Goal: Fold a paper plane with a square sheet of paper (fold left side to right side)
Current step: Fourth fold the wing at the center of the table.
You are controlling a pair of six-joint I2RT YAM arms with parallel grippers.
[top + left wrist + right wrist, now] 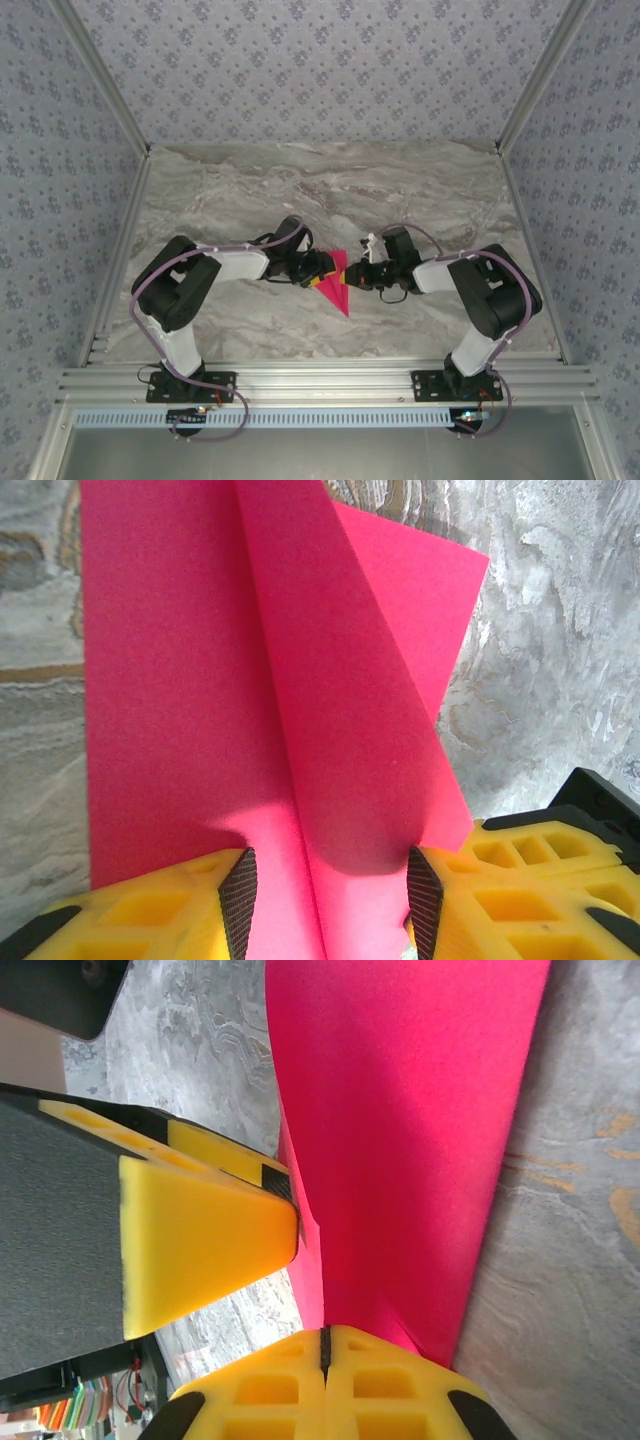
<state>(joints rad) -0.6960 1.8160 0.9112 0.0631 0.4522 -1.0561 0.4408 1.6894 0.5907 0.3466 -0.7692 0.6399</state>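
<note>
The paper plane [340,286] is bright pink paper folded into a narrow dart. It lies at mid table with its nose toward the near edge. My left gripper [321,271] reaches it from the left. In the left wrist view its jaws [330,900] stand apart, astride the plane [300,680], and a raised fold runs up between the pads. My right gripper [358,277] comes in from the right. Its jaws [323,1345] are pressed together, and the plane's [420,1140] edge runs down into the seam. A left finger [200,1230] touches the same fold from the other side.
The marble table [300,190] spreads bare behind and beside the two grippers. An aluminium rail [320,385] carrying both arm bases borders the near edge. Patterned walls close in the left, right and far sides.
</note>
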